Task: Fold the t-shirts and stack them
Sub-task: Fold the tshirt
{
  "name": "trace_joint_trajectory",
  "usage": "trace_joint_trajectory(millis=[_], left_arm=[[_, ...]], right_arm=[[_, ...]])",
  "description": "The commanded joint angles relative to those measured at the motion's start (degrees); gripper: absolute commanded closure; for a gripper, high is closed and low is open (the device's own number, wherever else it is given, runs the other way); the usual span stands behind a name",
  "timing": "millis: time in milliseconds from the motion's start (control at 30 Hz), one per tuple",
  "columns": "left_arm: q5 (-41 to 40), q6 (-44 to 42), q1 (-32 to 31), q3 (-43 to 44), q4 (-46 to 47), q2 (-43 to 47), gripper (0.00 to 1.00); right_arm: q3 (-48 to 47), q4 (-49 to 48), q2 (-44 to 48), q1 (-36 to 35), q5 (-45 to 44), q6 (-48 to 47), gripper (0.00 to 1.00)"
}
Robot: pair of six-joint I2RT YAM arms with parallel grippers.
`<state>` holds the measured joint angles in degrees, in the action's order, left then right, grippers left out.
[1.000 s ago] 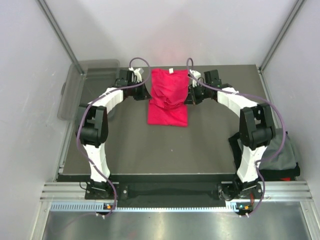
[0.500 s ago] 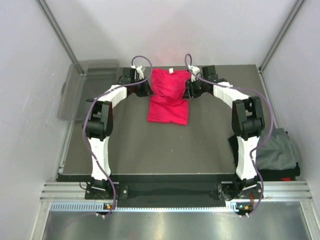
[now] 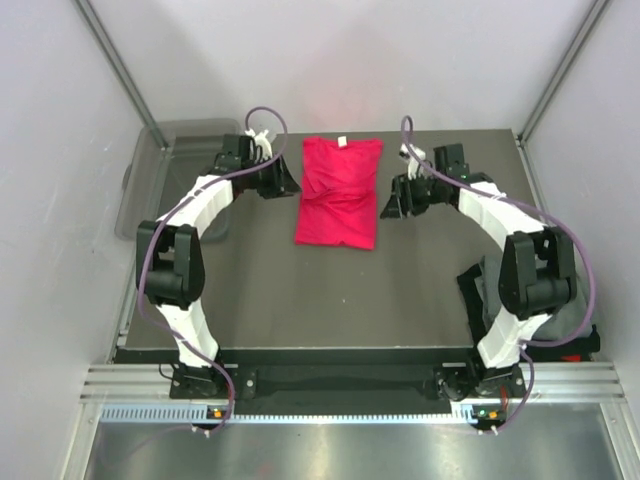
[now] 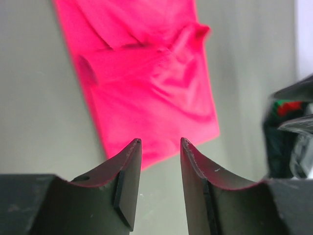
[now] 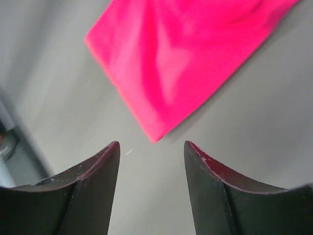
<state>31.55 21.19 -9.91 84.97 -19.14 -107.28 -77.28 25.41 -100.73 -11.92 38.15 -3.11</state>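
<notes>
The red t-shirt (image 3: 338, 192) lies folded into a long, wrinkled rectangle at the far middle of the dark matte bench (image 3: 330, 300), between the left end effector (image 3: 285, 183) and the right end effector (image 3: 390, 203), touching neither. The left one hangs just off its left edge, black wedge-shaped fingers (image 4: 127, 171) parted narrowly around nothing; the right one sits off its right edge, parted wider, likewise empty. Both white arms (image 3: 208, 198) bow outward at the elbow and reach inward toward the soft cloth.
</notes>
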Motion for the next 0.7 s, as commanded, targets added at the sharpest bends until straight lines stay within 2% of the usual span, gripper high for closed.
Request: trace_joint_trajectory(millis=[0, 100, 300, 667], left_arm=[[9.4, 1.2, 0.3, -5.6, -6.8, 0.7, 0.58], [12.0, 2.7, 0.4, -8.1, -6.8, -0.5, 0.56], [11.9, 4.2, 0.9, -9.4, -7.7, -1.6, 0.48], [14.2, 7.0, 0.9, -10.9, -7.1, -7.9, 0.44]], right_arm=[[7.1, 3.0, -0.7, 0.3, 9.5, 2.0, 0.44], [11.3, -0.5, -2.0, 0.2, 12.1, 5.3, 0.43], [10.0, -3.1, -8.1, 0.2, 16.1, 10.2, 0.40], [7.0, -7.1, -16.3, -0.5, 19.2, 15.0, 0.39]])
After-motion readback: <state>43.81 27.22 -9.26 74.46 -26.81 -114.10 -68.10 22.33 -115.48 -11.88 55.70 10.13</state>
